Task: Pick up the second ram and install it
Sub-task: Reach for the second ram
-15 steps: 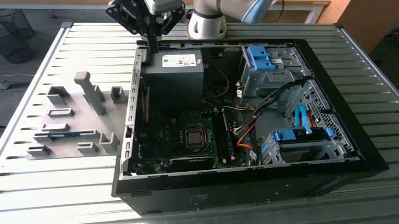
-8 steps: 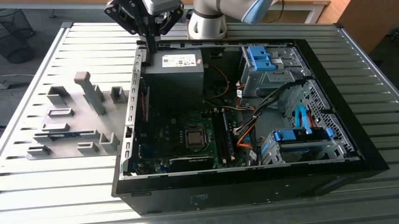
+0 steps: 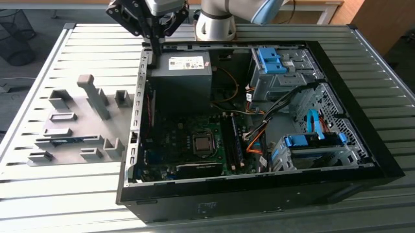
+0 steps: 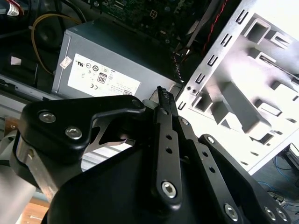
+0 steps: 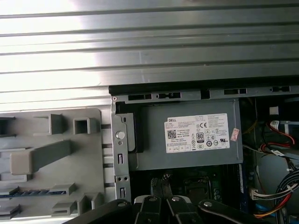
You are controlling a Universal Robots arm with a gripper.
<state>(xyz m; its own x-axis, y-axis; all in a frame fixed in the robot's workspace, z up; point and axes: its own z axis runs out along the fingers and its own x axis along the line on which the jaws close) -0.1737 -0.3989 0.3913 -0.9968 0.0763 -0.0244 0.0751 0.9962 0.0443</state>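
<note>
The second ram (image 3: pixel 65 141) is a thin blue-green stick lying in a slot of the grey holder plate (image 3: pixel 123 116), on the exterior view's left beside the open computer case (image 3: pixel 259 187). In the first wrist view the ram (image 5: pixel 32 192) sits low in the holder plate (image 5: pixel 96 121). My gripper (image 3: pixel 155 47) hangs over the case's far corner by the power supply (image 3: pixel 184 65), well away from the ram. Its black fingers (image 4: pixel 162 93) are pressed together with nothing between them, and in the first wrist view the gripper (image 5: pixel 161 183) points at the case wall.
Inside the case lie the motherboard (image 3: pixel 175 141) with a CPU socket (image 3: pixel 203 143) and a green memory stick (image 3: pixel 232 141) standing in a slot beside it. Drive cages with blue latches (image 3: pixel 272 60) and orange cables (image 3: pixel 256 141) occupy the exterior view's right. Several grey holder blocks (image 3: pixel 97 97) rise from the plate.
</note>
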